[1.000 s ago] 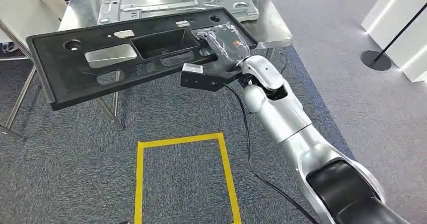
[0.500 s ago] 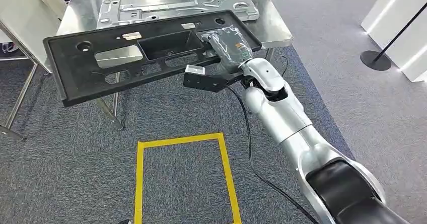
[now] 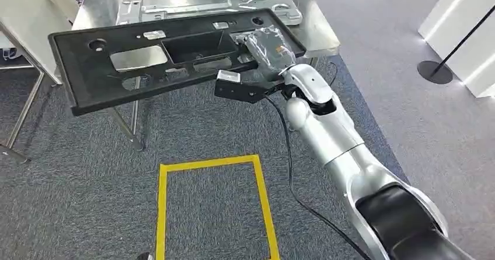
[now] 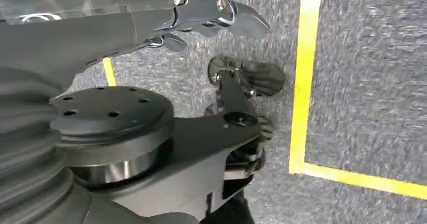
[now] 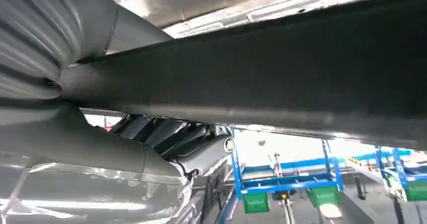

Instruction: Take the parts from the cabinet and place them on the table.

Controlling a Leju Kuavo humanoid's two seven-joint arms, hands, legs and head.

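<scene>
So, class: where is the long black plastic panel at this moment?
In the head view, the black panel is held by the right hand at its right end, above the near edge of the metal table, just in front of the grey metal plate.

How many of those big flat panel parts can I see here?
2: a long black plastic panel held by the right hand at the table's edge, and a grey metal plate lying on the steel table.
</scene>
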